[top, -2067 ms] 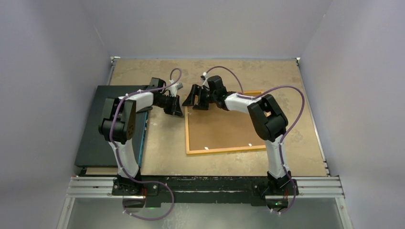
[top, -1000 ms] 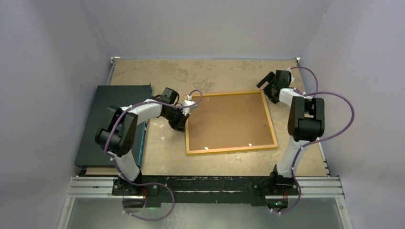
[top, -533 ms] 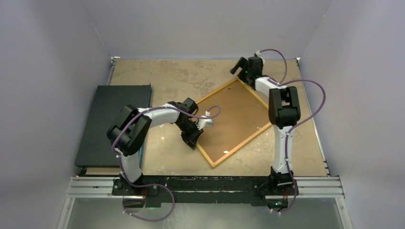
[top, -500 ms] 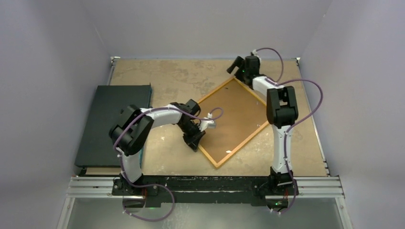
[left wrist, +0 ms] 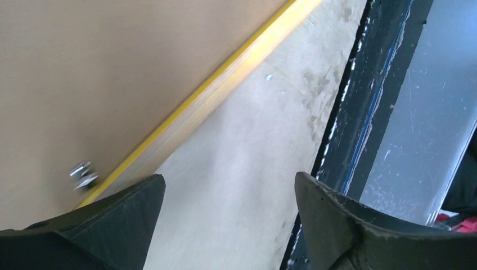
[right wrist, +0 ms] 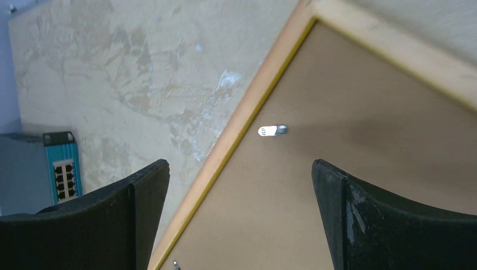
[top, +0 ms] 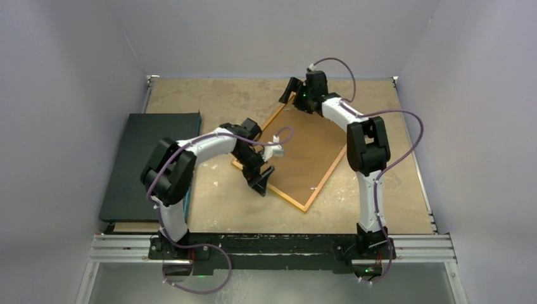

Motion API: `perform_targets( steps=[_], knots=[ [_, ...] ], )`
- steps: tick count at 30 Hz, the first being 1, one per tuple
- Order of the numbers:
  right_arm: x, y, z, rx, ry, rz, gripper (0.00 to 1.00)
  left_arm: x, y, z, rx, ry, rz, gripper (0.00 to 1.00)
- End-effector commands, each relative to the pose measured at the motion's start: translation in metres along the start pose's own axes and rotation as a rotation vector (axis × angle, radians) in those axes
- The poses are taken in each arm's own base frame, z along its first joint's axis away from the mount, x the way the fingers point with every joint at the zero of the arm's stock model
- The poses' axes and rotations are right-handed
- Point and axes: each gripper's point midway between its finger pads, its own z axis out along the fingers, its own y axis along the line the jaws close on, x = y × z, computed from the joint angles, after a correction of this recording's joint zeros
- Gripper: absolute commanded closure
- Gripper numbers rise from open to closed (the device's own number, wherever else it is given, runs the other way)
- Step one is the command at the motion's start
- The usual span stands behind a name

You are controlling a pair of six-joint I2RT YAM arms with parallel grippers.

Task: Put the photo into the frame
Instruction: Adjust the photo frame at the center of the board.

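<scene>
Worn tan table (top: 209,101), scuffed, pale patches. Flat black panel (top: 149,158) at L side; teal box (right wrist: 61,171) w/ ports shows at its R edge. Brown backing board (top: 310,152) lies skewed mid-table, small metal clip (right wrist: 272,130) near its edge. Metal rail (top: 278,248) along near side.

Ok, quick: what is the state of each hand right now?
Left hand: open, holding nothing.
Right hand: open, holding nothing.

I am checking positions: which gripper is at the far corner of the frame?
The right gripper; the left gripper is beside the near-left edge of the frame.
</scene>
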Motion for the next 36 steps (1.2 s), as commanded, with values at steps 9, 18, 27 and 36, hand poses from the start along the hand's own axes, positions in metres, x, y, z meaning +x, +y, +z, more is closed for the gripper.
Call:
perform_targets(
  steps=[9, 18, 27, 36],
  knots=[
    [-0.049, -0.006, -0.106, 0.07, -0.19, 0.004, 0.01, -0.042, 0.077, -0.133, -0.255, -0.231, 0.008, 0.13],
    [0.008, -0.001, -0.15, -0.051, -0.14, 0.013, 0.02, -0.063, 0.187, -0.142, -0.434, -0.398, -0.187, 0.48],
    [0.071, 0.005, -0.156, -0.184, -0.014, -0.026, 0.13, -0.045, 0.188, -0.111, -0.347, -0.376, -0.246, 0.94],
    [0.1, 0.027, -0.138, -0.259, 0.062, -0.035, 0.15, -0.009, 0.151, -0.079, -0.211, -0.324, -0.279, 0.99]
  ],
)
